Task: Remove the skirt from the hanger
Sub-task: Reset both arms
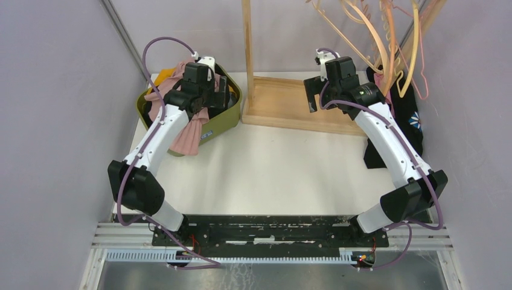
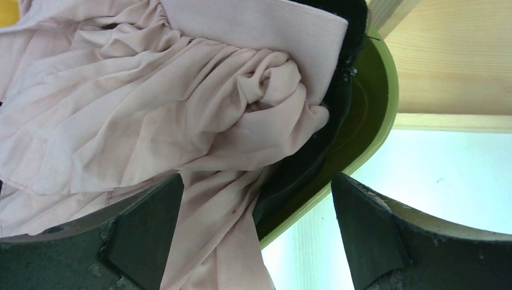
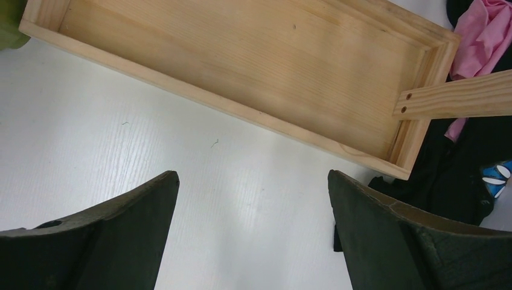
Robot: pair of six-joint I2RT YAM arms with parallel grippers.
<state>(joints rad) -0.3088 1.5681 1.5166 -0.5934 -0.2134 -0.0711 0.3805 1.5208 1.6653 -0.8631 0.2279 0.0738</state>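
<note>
Dark fingers (image 2: 145, 235) of the left end effector (image 2: 256, 184) frame the left wrist view, spread fully wide and holding nothing. Just beyond them lies the skirt (image 2: 151, 109), pale pink and gathered, heaped in an olive bin (image 2: 368, 121) at the far left of the bench (image 1: 272, 169). Its waistband lies near the bin's right rim, over a dark cloth (image 2: 347, 72). Seen from above, its hem spills over the near rim onto the bench. It is off the hangers (image 1: 386, 42), which dangle at the far right above a black garment (image 1: 410, 121) by the right wall. The right end effector (image 3: 253, 178) is likewise wide open and empty, hovering over bare bench just in front of the long near edge of a wooden tray (image 3: 241, 66). The bin's right rim is just beside the tray's left end. Between the two arms the middle of the bench is open white surface, closed in by grey panels (image 1: 54, 121) on either side
</note>
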